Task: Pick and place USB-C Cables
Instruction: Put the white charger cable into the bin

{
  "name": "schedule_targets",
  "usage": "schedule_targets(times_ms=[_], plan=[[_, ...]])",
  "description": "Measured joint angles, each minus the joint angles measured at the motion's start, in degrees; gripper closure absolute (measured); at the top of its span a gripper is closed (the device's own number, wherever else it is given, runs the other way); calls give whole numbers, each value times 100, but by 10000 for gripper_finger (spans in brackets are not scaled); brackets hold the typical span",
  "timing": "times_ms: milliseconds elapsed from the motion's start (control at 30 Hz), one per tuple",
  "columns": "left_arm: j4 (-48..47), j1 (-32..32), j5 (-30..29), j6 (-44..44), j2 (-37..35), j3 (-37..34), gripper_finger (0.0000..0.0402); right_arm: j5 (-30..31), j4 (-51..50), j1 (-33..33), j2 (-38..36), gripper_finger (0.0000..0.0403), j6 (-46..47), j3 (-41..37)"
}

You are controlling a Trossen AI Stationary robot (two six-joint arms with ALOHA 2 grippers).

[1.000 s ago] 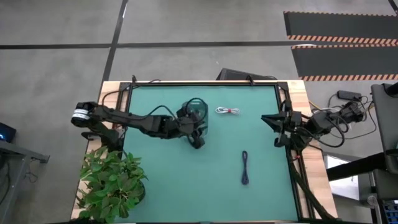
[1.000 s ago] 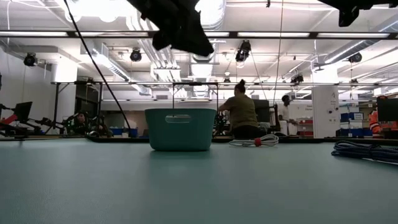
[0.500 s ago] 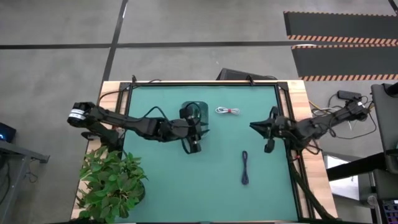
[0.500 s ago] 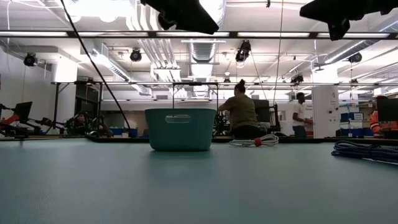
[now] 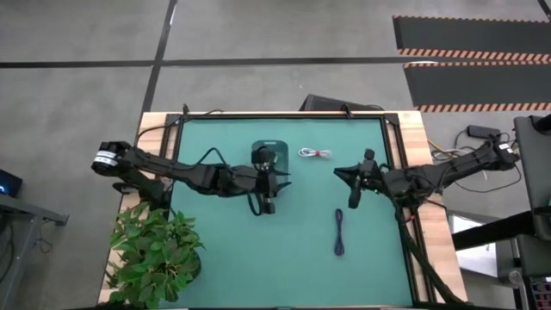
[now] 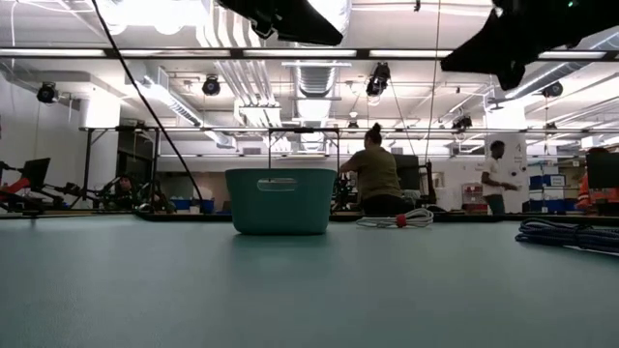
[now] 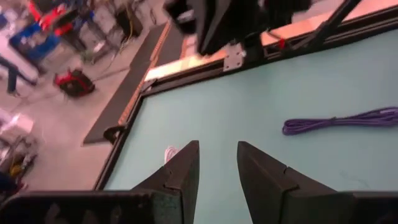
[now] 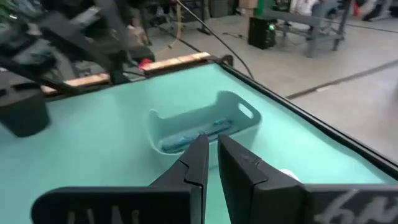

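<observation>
A teal basket (image 5: 269, 156) stands on the green mat at the far middle, with a blue cable (image 8: 194, 138) lying on its bottom. A white cable with a red tie (image 5: 315, 153) lies right of the basket. Flat on the mat toward the near right lies a purple cable (image 5: 339, 231). My left gripper (image 5: 269, 205) hovers just nearer than the basket, open and with nothing between its fingers (image 7: 217, 163). High between the white and purple cables, my right gripper (image 5: 338, 172) is shut and holds nothing, pointing toward the basket (image 8: 211, 155).
A potted plant (image 5: 155, 254) stands at the table's near left corner. A black frame (image 5: 284, 116) runs along the far edge. In the low view, people stand in the room behind the table.
My right gripper has moved from the right edge toward the table's middle, sinking and rolling a little. My left gripper has drawn off the basket toward the near edge and rolled, and the basket's opening now shows in the high view.
</observation>
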Motion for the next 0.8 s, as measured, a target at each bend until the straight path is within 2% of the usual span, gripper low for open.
schedule_targets(times_ms=[367, 567, 800], plan=[[1782, 192, 184, 201, -1072, -1549, 308, -55, -12, -615, 96, 376, 218, -7], [2306, 249, 190, 232, -1647, -2116, 308, -98, 111, -981, 156, 376, 218, -7], [2551, 299, 179, 615, -1825, -2255, 308, -1015, 659, -1585, 306, 376, 37, -4]])
